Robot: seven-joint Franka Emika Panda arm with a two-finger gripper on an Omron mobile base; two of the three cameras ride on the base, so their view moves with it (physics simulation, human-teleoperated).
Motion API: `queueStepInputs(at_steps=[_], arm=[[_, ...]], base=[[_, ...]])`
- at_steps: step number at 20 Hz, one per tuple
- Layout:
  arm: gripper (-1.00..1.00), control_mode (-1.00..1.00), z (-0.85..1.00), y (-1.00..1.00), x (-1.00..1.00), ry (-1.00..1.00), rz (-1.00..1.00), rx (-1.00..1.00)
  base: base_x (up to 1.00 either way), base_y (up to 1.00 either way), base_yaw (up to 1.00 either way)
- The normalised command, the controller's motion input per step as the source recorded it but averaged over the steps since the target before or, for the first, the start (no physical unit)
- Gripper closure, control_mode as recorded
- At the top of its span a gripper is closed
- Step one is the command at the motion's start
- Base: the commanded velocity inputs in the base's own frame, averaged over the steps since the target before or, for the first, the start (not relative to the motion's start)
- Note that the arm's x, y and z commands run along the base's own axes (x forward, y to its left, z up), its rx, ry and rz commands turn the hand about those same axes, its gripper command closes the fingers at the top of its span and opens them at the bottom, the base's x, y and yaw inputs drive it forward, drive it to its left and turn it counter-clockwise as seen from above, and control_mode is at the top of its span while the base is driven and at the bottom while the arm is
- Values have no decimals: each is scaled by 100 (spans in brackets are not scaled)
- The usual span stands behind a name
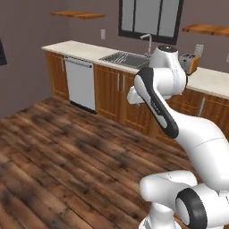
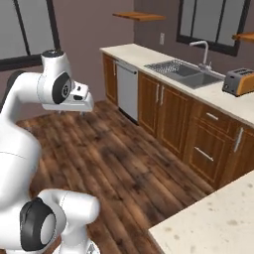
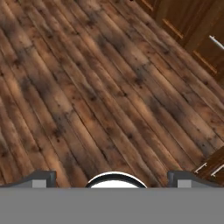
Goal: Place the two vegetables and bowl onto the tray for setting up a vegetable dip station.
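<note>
None of the task's things could be placed: the two vegetables, the bowl and the tray lay somewhere the cameras did not reach, so which way they lay from the fingers, and how the vegetables' long axes ran, could not be told. The likeliest surface was the pale speckled counter (image 2: 213, 218), whose corner came in at about 5 o'clock in the right base view, bare over the part that showed.

The gripper (image 3: 112, 178) hung over the plank floor (image 3: 87, 96), its two dark fingertips (image 3: 41, 178) standing wide apart at the bottom of the hand view with nothing between them. It pointed down at bare wood, with cabinet doors (image 3: 192, 35) at about 1 o'clock.

In the left base view the arm (image 1: 161, 103) was folded in front of the far counter run. There the sink (image 1: 124, 58) sat at roughly 12 o'clock, the dishwasher (image 1: 80, 82) at 10 o'clock, and the toaster (image 1: 189, 62) at 1 o'clock.

The judgement was that the coming move turned less on reach than on heading: the base would probably have to drive or turn before any of the things could be approached.
</note>
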Motion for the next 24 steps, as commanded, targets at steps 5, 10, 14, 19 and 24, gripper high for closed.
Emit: queueStepInputs(at_steps=[5,10,14,19,24], arm=[[-100,100,0,0,0,0,0,0],[-100,100,0,0,0,0,0,0],[-100,100,0,0,0,0,0,0],[-100,100,0,0,0,0,0,0],[-100,100,0,0,0,0,0,0]], base=[[42,29,-52],[46,32,-46],[45,31,-46],[46,32,-46],[46,32,-46]])
